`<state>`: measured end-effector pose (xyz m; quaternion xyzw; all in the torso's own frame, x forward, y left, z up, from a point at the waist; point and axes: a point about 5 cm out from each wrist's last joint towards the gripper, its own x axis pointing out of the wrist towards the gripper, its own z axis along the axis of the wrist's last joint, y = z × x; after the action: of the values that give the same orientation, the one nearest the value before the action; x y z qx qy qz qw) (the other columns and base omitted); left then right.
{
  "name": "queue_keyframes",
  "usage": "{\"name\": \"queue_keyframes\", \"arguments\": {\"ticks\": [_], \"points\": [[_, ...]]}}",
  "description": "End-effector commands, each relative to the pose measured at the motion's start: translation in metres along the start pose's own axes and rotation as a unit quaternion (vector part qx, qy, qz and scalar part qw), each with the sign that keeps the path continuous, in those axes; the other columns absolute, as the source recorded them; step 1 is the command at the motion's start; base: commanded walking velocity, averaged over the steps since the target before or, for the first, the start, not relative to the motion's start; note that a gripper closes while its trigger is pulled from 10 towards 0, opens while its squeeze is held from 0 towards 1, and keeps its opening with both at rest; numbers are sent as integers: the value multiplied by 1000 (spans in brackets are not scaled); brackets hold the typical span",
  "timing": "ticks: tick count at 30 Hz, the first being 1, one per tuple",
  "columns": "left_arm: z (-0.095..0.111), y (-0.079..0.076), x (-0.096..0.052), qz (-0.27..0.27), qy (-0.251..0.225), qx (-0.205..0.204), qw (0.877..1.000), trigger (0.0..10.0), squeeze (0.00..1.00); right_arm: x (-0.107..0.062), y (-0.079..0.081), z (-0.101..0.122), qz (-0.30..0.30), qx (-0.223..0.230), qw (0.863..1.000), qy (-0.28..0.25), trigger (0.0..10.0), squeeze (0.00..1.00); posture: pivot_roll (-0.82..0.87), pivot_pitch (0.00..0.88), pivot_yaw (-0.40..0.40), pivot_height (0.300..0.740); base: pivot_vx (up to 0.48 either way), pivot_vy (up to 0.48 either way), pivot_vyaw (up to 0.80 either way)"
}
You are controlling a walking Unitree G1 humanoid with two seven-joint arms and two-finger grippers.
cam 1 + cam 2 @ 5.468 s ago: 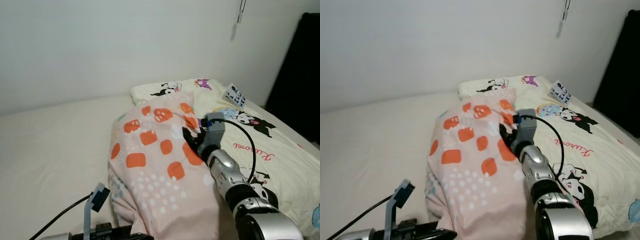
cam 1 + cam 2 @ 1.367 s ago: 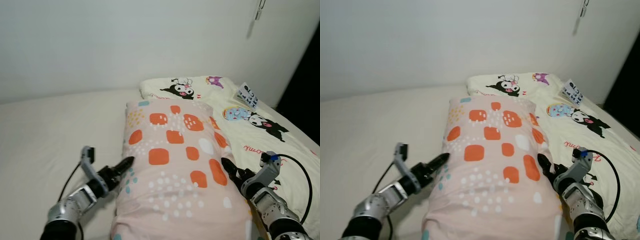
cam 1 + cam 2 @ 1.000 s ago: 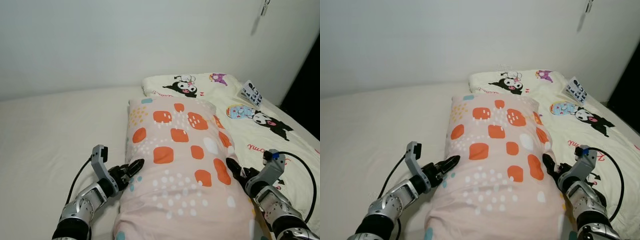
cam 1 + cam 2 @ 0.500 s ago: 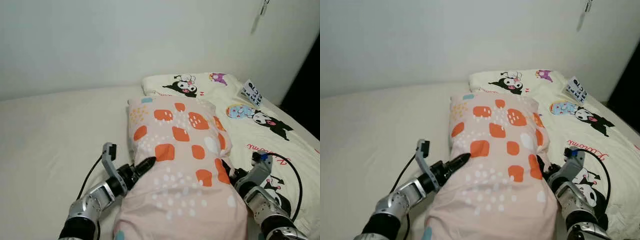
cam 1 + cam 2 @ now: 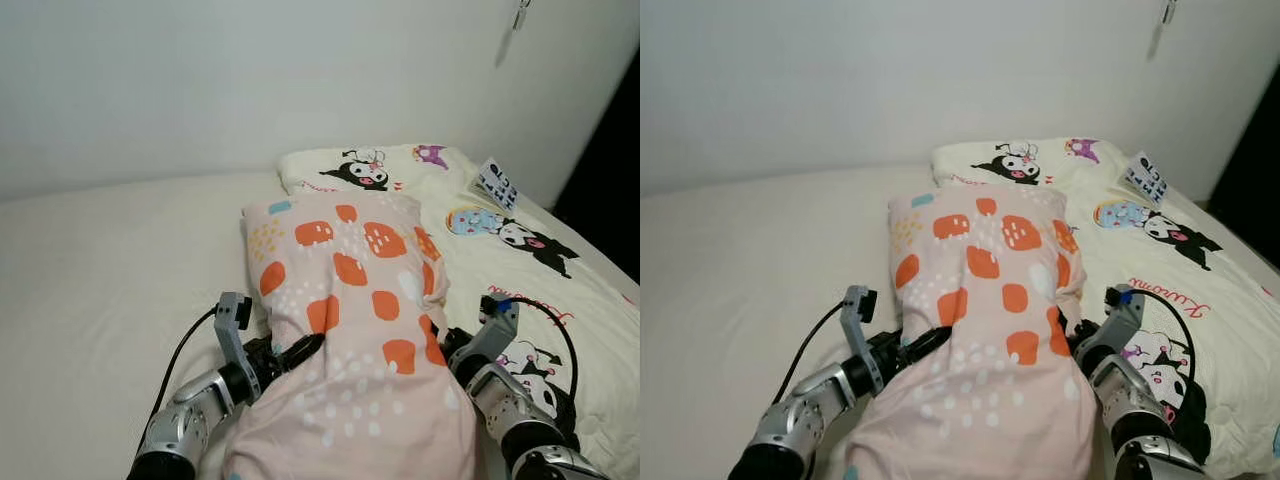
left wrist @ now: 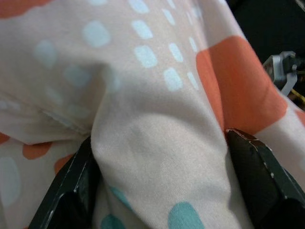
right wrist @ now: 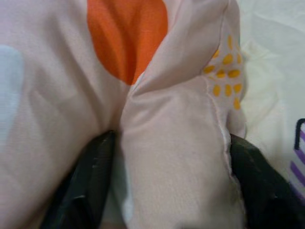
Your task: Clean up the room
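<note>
A pink pillow [image 5: 350, 300] with orange patches and white dots lies lengthwise on the bed in front of me. My left gripper [image 5: 303, 349] is dug into its left side, and in the left wrist view a fold of the pillow [image 6: 157, 86] sits clamped between the two black fingers [image 6: 71, 191]. My right gripper [image 5: 447, 343] presses into the pillow's right side. In the right wrist view a bunched edge of the pillow [image 7: 176, 191] is pinched between the fingers [image 7: 255, 176]. Folds in the pillow's sides hide both sets of fingertips in the head views.
A cartoon-print pillow [image 5: 365, 165] lies at the head of the bed, by the white wall. A matching quilt [image 5: 545, 280] covers the right side, with a small black-and-white card [image 5: 495, 183] on it. Bare cream sheet [image 5: 100, 270] spreads left. A dark shape [image 5: 610, 150] stands far right.
Both grippers have pushed further into the pillow's sides and closed on folds of it. The pillow is now squeezed narrower and bunched up between them.
</note>
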<state>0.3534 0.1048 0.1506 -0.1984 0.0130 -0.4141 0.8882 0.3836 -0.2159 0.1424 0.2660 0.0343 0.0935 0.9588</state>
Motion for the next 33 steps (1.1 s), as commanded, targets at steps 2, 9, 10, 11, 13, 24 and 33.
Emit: {"name": "queue_keyframes", "arguments": {"ticks": [2,9,10,11,13,24,33], "points": [[-22,-9,4,-10,41,6,999,2196,0,5,18,-26,36,0,998,44,0,0,55,325,2,575,0,0,0],[-23,-5,2,18,36,21,999,0,0,7,24,-25,54,-15,998,39,0,0,31,294,-4,575,0,0,0],[-23,-5,1,21,34,24,999,0,0,8,26,-25,58,-26,997,41,0,0,23,285,-5,575,0,0,0],[-22,-6,1,22,32,26,999,0,0,9,28,-25,63,-36,996,42,0,0,23,285,-5,575,0,0,0],[-21,-5,0,29,29,28,999,0,0,9,30,-24,67,-44,996,41,0,0,11,268,-4,575,0,0,0],[-29,-6,-10,64,11,31,997,0,0,10,40,-22,80,-72,994,17,0,0,-11,201,-11,575,0,0,0],[-25,-12,-16,80,-25,40,996,0,0,9,63,-16,109,-133,985,-28,0,0,-20,172,-17,575,0,0,0]]}}
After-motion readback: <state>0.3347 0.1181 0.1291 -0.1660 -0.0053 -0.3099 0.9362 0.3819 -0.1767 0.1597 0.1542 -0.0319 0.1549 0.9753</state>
